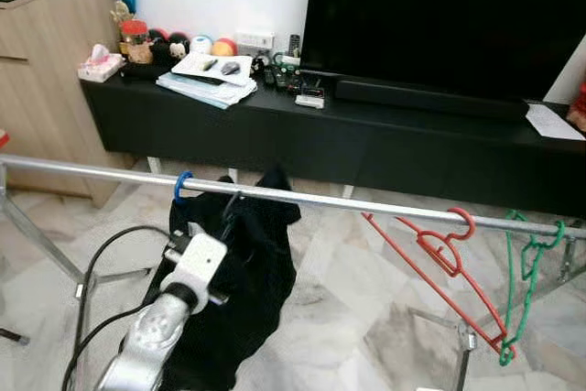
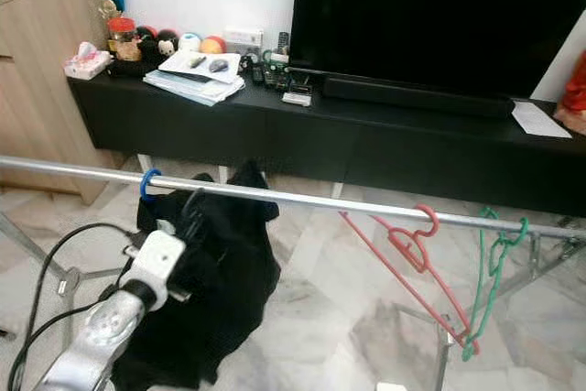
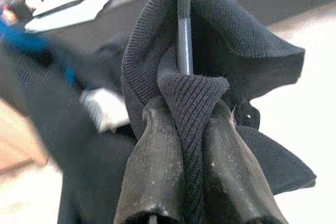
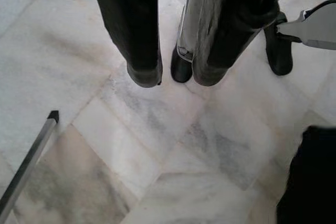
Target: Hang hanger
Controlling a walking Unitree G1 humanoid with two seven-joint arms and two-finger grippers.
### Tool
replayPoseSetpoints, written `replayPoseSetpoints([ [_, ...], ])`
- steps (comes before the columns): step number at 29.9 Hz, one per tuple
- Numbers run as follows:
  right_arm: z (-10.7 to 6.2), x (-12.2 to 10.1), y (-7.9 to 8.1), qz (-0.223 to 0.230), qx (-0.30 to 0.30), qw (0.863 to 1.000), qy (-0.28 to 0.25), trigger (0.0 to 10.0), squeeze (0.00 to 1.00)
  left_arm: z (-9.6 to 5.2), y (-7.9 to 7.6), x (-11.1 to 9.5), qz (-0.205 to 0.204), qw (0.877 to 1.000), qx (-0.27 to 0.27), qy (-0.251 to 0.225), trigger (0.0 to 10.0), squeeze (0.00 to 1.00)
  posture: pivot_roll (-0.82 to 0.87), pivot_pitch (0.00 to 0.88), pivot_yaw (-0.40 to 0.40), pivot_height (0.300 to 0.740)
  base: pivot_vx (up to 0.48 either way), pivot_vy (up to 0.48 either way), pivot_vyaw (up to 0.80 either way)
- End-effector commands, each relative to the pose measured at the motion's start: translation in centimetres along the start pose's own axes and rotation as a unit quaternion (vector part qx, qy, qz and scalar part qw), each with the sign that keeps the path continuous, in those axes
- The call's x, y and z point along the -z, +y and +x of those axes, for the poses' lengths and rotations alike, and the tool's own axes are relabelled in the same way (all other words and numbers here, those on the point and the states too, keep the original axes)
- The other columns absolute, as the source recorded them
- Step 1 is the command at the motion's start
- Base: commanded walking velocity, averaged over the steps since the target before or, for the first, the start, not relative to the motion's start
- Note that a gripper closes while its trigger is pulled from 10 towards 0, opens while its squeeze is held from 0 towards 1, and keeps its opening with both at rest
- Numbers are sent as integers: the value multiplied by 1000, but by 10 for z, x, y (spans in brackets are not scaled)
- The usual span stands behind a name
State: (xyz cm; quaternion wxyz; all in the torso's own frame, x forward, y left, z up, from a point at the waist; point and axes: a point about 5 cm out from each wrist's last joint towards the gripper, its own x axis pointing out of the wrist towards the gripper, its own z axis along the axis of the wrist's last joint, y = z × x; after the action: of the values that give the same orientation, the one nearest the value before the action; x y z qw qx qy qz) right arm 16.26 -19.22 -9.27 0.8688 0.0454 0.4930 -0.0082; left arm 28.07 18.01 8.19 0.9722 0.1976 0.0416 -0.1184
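Note:
A silver clothes rail (image 1: pixel 348 202) crosses in front of me. A blue hanger hook (image 1: pixel 182 186) sits over it at the left, and a black knit garment (image 1: pixel 252 272) hangs from there down to the floor. My left gripper (image 3: pixel 190 109) is just under the rail, shut on a fold of that garment; a thin grey bar (image 3: pixel 184 24) runs into the fold. A red hanger (image 1: pixel 439 254) and a green hanger (image 1: pixel 524 272) hang on the rail's right end. My right gripper (image 4: pixel 176 77) points at the marble floor, open with nothing between its fingers.
Behind the rail stands a low black TV console (image 1: pixel 366 135) with a large TV (image 1: pixel 439 16), papers and small items. A wooden cabinet (image 1: pixel 46 70) is at the left. Black cables (image 1: pixel 101 263) and the rack's metal legs (image 1: pixel 55 254) lie on the floor.

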Motion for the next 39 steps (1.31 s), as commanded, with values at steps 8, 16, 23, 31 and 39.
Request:
replayPoseSetpoints([
  [8, -1, 2, -3, 14, -1, 1000, -15, 10000, 0, -36, 0, 13, -53, 998, -18, 15, 10000, 0, 117, 0, -57, 740, 0, 0, 0],
  [16, -2, 4, -2, 33, 7, 999, -18, 10000, 0, -39, -1, 13, -68, 997, -17, 24, 10000, 0, 103, 0, -33, 740, 0, 0, 0],
  [23, -2, 7, -2, 62, 16, 998, -18, 10000, 0, -38, -1, 12, -71, 997, -14, 29, 10000, 0, 107, 0, -24, 740, -107, 0, 0],
  [31, -2, 10, -2, 89, 25, 996, -16, 10000, 0, -38, -3, 13, -80, 996, -11, 33, 10000, 0, 110, 0, -21, 740, -292, 0, 0],
  [39, -2, 12, -3, 112, 38, 993, -16, 10000, 0, -35, -5, 10, -87, 996, -8, 30, 10000, 0, 110, 0, -20, 740, -360, 0, 0],
])
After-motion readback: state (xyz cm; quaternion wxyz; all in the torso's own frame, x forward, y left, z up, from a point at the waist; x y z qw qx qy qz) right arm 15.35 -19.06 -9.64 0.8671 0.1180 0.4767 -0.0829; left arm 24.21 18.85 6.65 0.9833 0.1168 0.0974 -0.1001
